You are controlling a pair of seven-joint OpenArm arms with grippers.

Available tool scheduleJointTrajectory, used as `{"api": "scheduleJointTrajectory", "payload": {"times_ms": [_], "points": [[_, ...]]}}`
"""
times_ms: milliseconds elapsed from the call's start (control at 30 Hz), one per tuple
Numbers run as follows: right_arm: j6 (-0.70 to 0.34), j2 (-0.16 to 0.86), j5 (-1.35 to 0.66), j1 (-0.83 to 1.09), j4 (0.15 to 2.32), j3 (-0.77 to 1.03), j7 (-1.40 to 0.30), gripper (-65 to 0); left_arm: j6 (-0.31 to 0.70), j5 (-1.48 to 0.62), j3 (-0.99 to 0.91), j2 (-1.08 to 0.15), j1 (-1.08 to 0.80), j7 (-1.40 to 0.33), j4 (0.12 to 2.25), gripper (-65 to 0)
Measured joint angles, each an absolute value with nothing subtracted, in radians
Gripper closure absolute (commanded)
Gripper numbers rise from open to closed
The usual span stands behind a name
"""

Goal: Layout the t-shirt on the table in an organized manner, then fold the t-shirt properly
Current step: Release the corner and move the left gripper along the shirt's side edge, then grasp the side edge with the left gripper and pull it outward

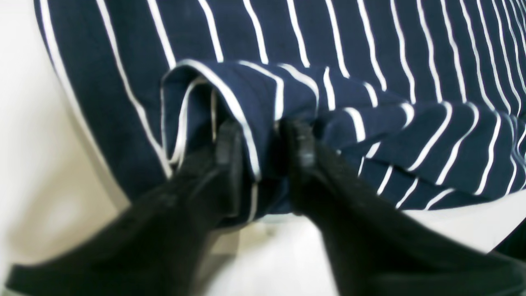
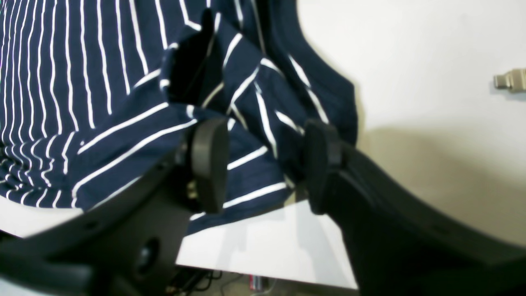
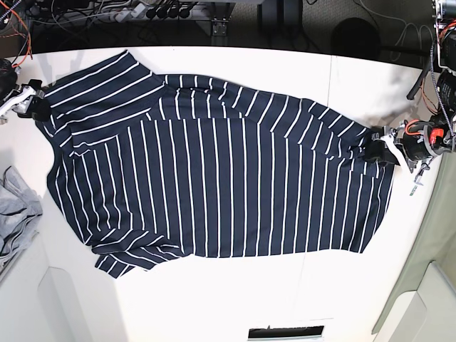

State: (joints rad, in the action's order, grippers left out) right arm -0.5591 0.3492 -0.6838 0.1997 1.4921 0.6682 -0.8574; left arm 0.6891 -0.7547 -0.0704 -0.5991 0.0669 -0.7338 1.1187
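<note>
The navy t-shirt (image 3: 214,185) with thin white stripes lies spread on the white table (image 3: 235,299), neck end to the left and hem to the right. My left gripper (image 3: 377,151) is at the hem's far right corner. In the left wrist view its fingers (image 1: 230,144) stand apart, with a raised fold of the t-shirt (image 1: 254,102) between them. My right gripper (image 3: 34,107) is at the upper-left sleeve. Its pads (image 2: 209,164) are partly open, with rumpled t-shirt (image 2: 246,135) fabric lying between and under them.
A plain grey cloth (image 3: 14,206) lies at the left edge. A pale grey-green panel (image 3: 427,249) runs along the right side. Cables and plugs (image 3: 128,11) sit behind the far edge. A small metal piece (image 2: 509,80) lies on the table. The table edge (image 2: 267,281) is close under the right gripper.
</note>
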Motion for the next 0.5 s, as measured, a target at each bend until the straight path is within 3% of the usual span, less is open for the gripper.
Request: {"api": "scheduleJointTrajectory", "payload": {"times_ms": [167,500], "points": [[-0.547,0.376,-0.690,0.167,1.492,0.671,-0.848,-40.4,0.689,-0.861,-0.085,-0.670,0.067,-0.772,1.186,-23.5],[-0.535,0.388,-0.624,0.049,1.417,0.672,-0.838,-40.3,0.689,-0.882,-0.137,-0.685,0.066,-0.809,1.214,-23.5]]}}
